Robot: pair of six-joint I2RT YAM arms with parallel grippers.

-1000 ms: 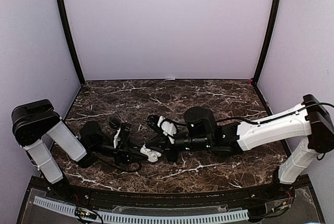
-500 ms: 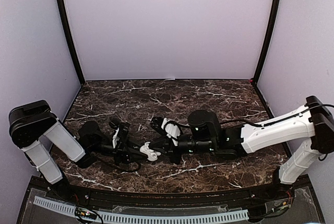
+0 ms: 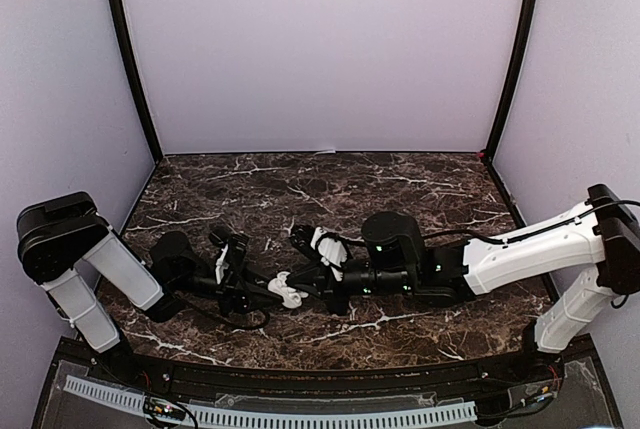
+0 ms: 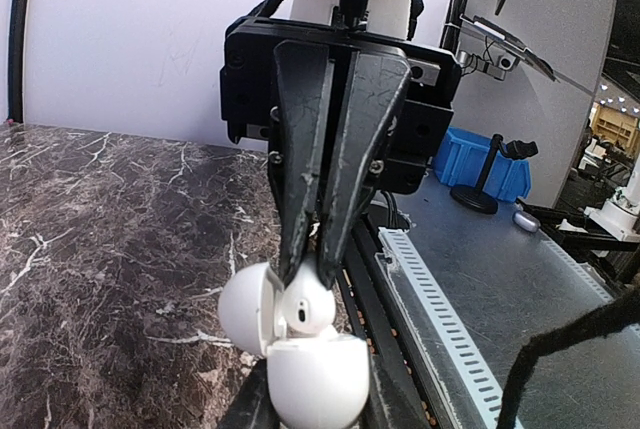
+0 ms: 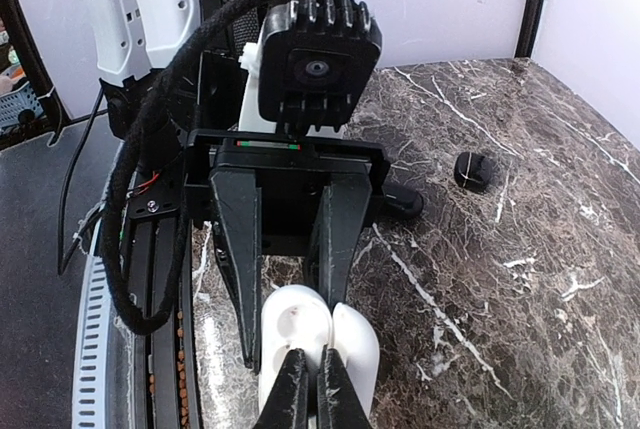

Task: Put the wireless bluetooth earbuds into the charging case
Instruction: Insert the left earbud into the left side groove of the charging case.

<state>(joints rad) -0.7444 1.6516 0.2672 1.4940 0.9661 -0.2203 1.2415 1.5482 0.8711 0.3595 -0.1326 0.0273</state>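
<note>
Pinching nearly shut, the right claw (image 4: 312, 271) had its two black fingers closed on the top of a white earbud (image 4: 306, 305), with only a sliver of gap left between the tips. Directly under those tips the earbud hung in the mouth of the open white charging case (image 4: 318, 381), touching or almost touching it; whether it was fully seated could not be told. The case's rounded lid (image 4: 244, 307) stood swung back, just beside the earbud on the side away from the table edge.

Facing the right claw, the left claw (image 5: 292, 329) was clamped on the case, one black finger (image 5: 238, 249) on each side of the white shell, holding it off the marble table (image 4: 90, 239). From above, both claws met tip to tip over the near middle of the table, each arm stretched low toward the other.

Farther out, ahead of the right claw and off to its right in the wrist view, a small black rounded object (image 5: 475, 171) lay alone on the marble, well apart from both claws; too small to name for certain. Past the table's near edge ran a white slotted rail (image 4: 435, 309).
</note>
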